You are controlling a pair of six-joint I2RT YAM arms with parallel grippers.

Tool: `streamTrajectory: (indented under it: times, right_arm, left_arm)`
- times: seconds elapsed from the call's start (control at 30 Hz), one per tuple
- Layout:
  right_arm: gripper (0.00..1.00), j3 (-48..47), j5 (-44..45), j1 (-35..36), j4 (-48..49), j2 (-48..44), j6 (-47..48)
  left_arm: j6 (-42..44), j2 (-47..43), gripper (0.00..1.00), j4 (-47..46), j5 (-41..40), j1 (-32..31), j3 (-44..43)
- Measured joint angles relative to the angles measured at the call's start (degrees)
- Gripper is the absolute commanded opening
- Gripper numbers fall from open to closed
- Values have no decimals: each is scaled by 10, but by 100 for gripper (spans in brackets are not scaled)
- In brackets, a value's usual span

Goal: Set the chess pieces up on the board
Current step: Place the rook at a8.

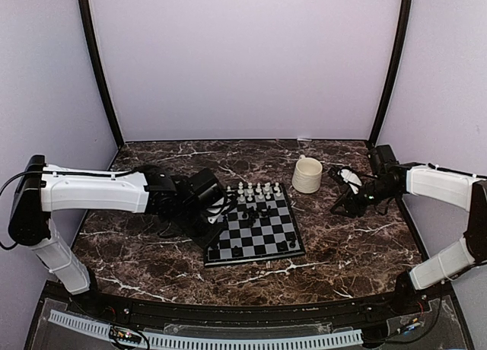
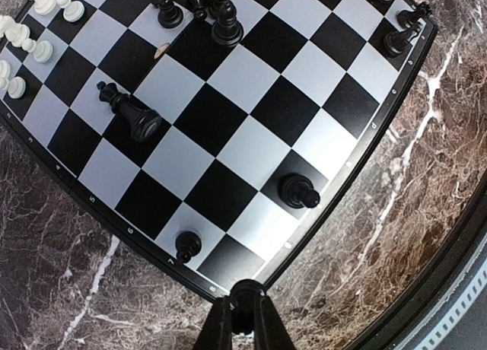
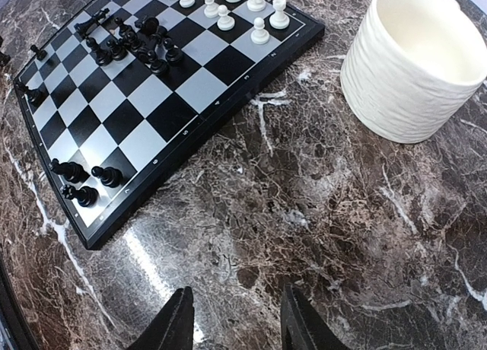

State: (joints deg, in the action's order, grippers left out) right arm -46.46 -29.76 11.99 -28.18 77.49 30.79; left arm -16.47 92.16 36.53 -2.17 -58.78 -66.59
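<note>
The left gripper [image 2: 242,319], fingers closed on a black chess piece, hangs just off the near-left corner of the board [image 2: 251,152]. Black pawns [image 2: 298,192] stand upright near that corner. Farther in, a toppled black piece [image 2: 129,112] lies flat, its long axis in line with the squares and its head towards the white pieces [image 2: 74,11] at the far edge. Right of the board, the right gripper [image 3: 237,297] is spread and empty.

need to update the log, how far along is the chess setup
Looks done: white pieces stand in rows on the board's far side, and a few black pieces stand on its near rows. In hand: a black chess piece; the left end effector is shut on it at the board's corner, the right end effector open over the table near the mug. Still to do: a black cluster mid-board and one toppled piece.
</note>
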Motion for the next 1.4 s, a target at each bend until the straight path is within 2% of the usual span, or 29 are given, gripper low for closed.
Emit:
streamTrajectory:
  times: [0.2,0.97,1.27,1.4]
  right_arm:
    - [40,0,0,0,0,3,0]
    - [40,0,0,0,0,7,0]
    - [40,0,0,0,0,7,0]
    - [40,0,0,0,0,7,0]
  left_arm:
    - [0,31,6,-9,0,0,3]
    - [1,61,8,-14,-4,0,11]
    - [-1,61,18,-13,-9,0,11]
    - [-3,61,31,-9,-13,0,11]
